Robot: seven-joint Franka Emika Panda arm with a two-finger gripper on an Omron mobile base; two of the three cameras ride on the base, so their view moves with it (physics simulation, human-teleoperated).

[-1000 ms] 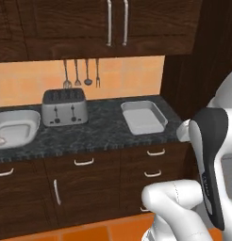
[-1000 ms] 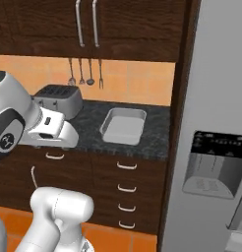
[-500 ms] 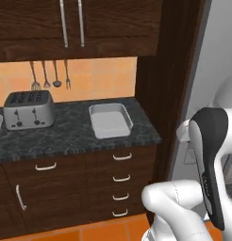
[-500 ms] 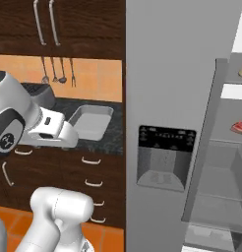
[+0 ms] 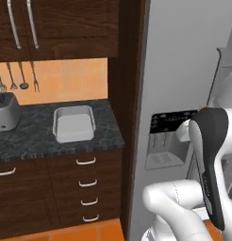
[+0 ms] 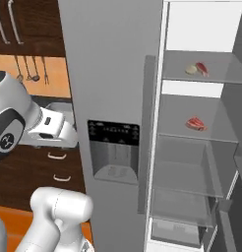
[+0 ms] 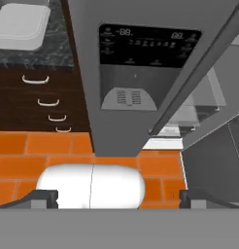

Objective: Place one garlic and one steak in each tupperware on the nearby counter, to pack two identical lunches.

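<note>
We face a fridge (image 6: 108, 98) with its right side open. On its upper shelf a garlic (image 6: 191, 70) lies just left of a steak (image 6: 202, 68); another steak (image 6: 196, 123) lies one shelf below. Left of the fridge, a tupperware (image 5: 73, 124) sits on the counter (image 5: 28, 139), a toaster (image 5: 5, 111) further left.

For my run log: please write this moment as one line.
gripper: open, empty | steaks: on fridge shelves | garlic: top shelf | tupperware: on counter, empty
</note>
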